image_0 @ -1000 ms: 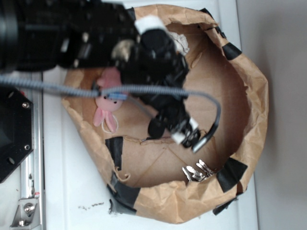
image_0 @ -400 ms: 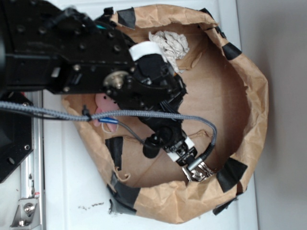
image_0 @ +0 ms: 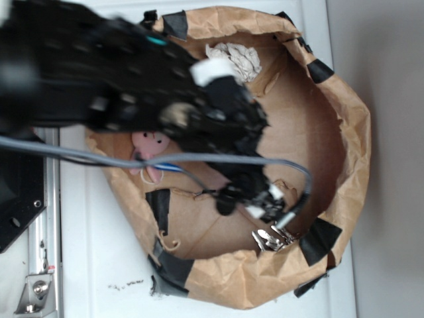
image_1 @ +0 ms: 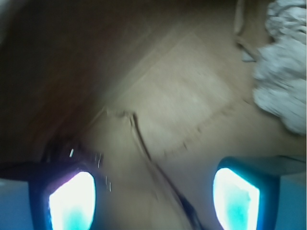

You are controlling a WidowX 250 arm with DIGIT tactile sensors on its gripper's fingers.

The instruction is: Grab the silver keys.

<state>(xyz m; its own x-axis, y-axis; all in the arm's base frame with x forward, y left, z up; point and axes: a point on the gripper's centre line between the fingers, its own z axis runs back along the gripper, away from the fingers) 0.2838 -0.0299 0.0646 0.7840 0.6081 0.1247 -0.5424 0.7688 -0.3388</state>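
The keys (image_0: 271, 239) lie on the floor of the paper bag (image_0: 344, 99), close to its near wall and beside a patch of black tape (image_0: 320, 239). The gripper (image_0: 270, 207) is seen just above them in the exterior view, blurred by motion. A second ago it was held at nearly the same spot, just above the keys. Shortly after, it had been brought down right onto them. Now it is raised slightly and shifted back, and the keys are left in the same spot on the bag floor, so they do not appear to have been lifted.

In the wrist view the two fingers (image_1: 72, 201) are spread wide with nothing between them, only bare brown paper; they are released. A dark glinting patch near the left finger may be the keys, but it is too blurred to be told.

The bunny (image_0: 150, 143) is partly hidden under the arm, and the paper wad (image_0: 233, 58) sits at the far side, both well apart from the keys.

It is judged that the grasp has not been made and that another approach onto the keys is needed.
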